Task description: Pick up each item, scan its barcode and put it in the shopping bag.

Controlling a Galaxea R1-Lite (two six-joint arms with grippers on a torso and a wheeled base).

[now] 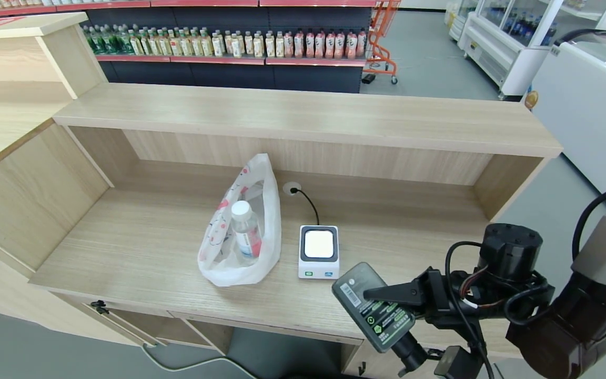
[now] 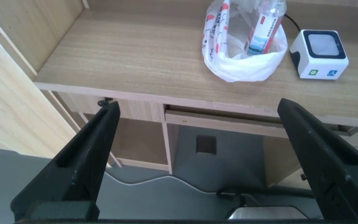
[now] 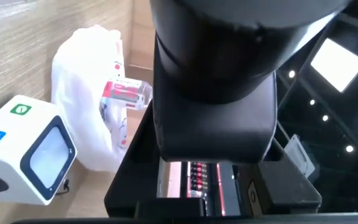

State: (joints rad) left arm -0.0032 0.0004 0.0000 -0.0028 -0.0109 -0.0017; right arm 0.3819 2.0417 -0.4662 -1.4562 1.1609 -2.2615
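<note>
My right gripper (image 1: 390,308) is shut on a dark flat item (image 1: 353,289) with a barcode and green labels, held above the desk's front edge, right of the white scanner (image 1: 319,251). In the right wrist view this item (image 3: 210,93) looms close, with the scanner (image 3: 27,152) and bag (image 3: 79,68) beyond. The white shopping bag (image 1: 219,252) stands left of the scanner with a clear bottle (image 1: 245,231) inside. My left gripper (image 2: 199,109) is open and holds nothing, raised in front of the desk, facing the bag (image 2: 241,62), bottle (image 2: 263,28) and scanner (image 2: 319,54).
The wooden desk (image 1: 140,247) has a raised ledge (image 1: 303,116) behind and side walls. A black cable (image 1: 308,202) runs from the scanner to a hole at the back. A drawer front (image 2: 229,118) sits under the desk edge.
</note>
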